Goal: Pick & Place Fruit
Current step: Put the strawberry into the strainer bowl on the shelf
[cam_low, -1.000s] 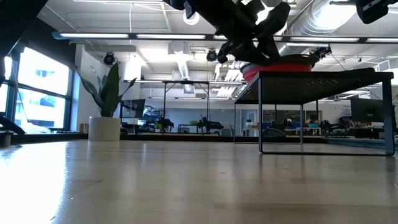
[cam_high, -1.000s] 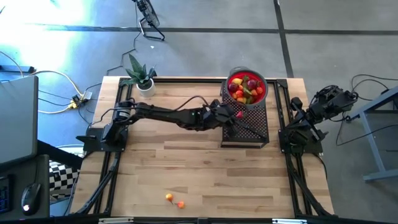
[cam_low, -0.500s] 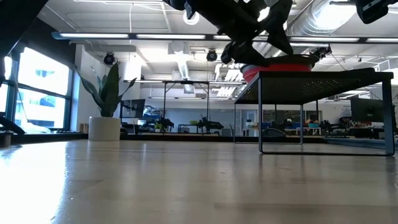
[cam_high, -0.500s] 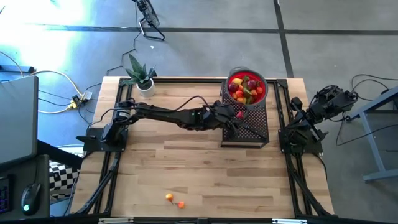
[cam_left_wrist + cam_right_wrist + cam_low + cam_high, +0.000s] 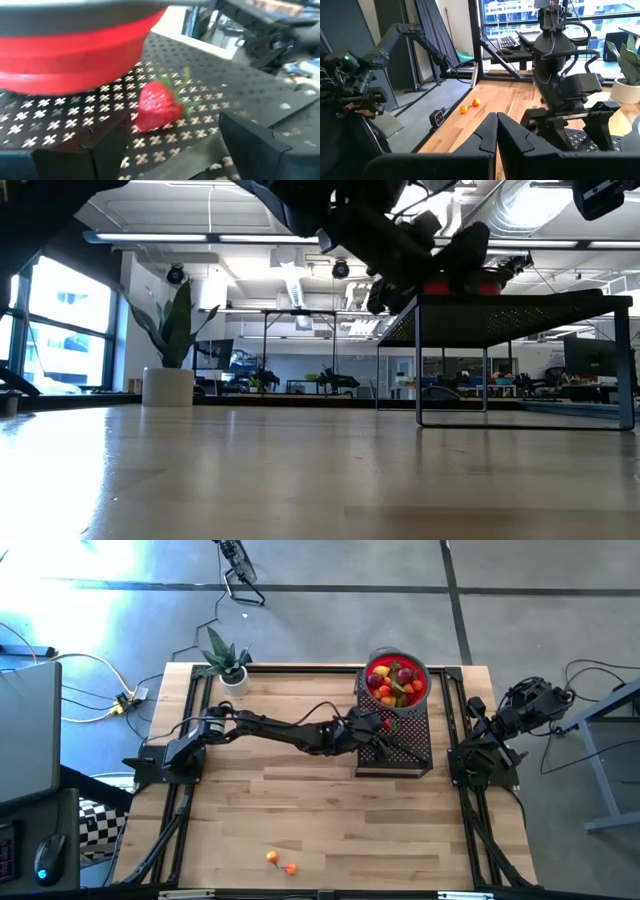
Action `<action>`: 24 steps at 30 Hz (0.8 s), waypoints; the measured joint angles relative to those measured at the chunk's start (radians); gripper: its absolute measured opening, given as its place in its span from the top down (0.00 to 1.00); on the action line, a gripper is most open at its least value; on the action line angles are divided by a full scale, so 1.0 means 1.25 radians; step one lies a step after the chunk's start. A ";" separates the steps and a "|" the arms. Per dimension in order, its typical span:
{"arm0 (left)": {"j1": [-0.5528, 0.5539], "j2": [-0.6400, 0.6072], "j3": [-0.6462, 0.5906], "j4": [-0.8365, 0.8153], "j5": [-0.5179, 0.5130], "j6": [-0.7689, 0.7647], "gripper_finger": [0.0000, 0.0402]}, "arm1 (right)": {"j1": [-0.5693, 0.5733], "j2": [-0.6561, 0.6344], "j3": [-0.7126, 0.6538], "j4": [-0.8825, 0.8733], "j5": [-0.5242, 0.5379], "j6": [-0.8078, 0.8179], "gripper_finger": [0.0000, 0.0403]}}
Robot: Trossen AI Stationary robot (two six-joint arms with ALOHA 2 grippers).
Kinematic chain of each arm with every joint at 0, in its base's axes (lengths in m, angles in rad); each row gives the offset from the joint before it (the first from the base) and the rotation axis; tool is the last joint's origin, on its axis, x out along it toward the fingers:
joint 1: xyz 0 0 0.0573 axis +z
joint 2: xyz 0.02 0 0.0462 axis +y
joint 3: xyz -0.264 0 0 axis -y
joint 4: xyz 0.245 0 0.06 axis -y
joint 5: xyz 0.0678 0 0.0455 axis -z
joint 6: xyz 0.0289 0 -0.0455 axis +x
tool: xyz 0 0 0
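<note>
A red strawberry [image 5: 157, 106] lies on the black perforated stand [image 5: 400, 755], just on the near side of the red bowl [image 5: 398, 680], which stands on the same stand and holds several fruits. My left gripper [image 5: 167, 134] is open, one finger on either side of the strawberry, touching nothing. From above, this gripper [image 5: 380, 727] is at the stand's left edge. Two small orange fruits [image 5: 280, 862] lie near the table's near edge. My right gripper [image 5: 496, 131] is shut and empty, folded back at the table's right side.
A potted spiky plant [image 5: 225, 662] stands at the table's far left corner. The stand [image 5: 520, 305] rises on thin legs above the tabletop. Bare wood [image 5: 300, 800] stretches between the stand and the two loose fruits.
My left gripper has sunk toward the top of the stand, close beside the red bowl, and its fingers stand wider apart than a second ago. The right arm has kept still.
</note>
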 joint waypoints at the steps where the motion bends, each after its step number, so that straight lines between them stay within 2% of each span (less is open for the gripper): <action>1: 0.000 0.001 -0.001 -0.001 -0.008 0.001 0.27 | 0.000 0.000 0.000 -0.001 0.000 0.000 0.99; 13: 0.012 0.011 -0.001 0.040 -0.029 0.012 0.27 | 0.000 0.000 0.000 -0.015 0.000 0.000 0.99; 24: 0.032 0.033 -0.001 0.073 0.008 0.025 0.27 | 0.000 0.000 0.000 -0.015 0.000 0.000 0.99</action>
